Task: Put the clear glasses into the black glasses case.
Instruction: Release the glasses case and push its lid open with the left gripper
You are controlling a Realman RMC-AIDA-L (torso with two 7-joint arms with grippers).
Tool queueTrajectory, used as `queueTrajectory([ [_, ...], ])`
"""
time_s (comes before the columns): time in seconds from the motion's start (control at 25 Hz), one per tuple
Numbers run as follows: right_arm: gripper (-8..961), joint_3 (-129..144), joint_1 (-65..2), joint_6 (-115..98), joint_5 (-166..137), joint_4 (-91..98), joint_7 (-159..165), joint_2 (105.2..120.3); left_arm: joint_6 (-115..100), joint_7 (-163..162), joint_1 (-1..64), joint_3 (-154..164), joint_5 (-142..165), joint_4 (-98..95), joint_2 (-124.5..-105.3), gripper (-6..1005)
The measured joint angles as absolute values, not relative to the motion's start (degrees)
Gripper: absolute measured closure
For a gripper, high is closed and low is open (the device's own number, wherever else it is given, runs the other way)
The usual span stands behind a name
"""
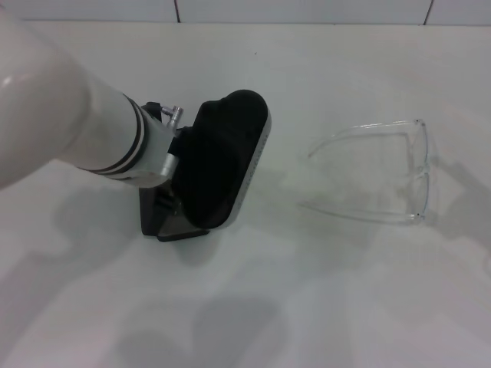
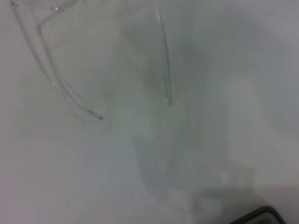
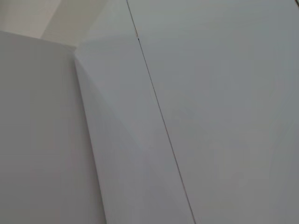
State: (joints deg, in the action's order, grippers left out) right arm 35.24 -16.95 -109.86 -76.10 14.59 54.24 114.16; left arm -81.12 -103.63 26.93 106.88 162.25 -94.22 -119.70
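Left claw [image 1: 165, 211] above bare table, left of clear glasses

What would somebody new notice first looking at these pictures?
Probably the black oblong gripper body on the robot's white left arm, left of centre above the white table. To its right, apart from it, lie the clear plastic wraparound glasses, arms unfolded towards the gripper.

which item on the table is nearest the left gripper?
The clear glasses: the black oblong thing is part of the left arm. The clear glasses lie apart, off to the robot's right on the white table, untouched.
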Motion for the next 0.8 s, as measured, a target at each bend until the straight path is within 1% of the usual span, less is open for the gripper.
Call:
queueTrajectory([
  [0.36,85,35.2,-16.8,-110.0,-76.1,14.6,54.4,114.15,-83.7,-103.6,26.4,105.7,162.3,-95.0,-119.67,402],
  [0.8,85,35.2,-16.9,-110.3,-76.1,14.5,54.4,113.94,-87.4,-103.4,26.1,101.2,162.4,-96.6,-119.05,403],
])
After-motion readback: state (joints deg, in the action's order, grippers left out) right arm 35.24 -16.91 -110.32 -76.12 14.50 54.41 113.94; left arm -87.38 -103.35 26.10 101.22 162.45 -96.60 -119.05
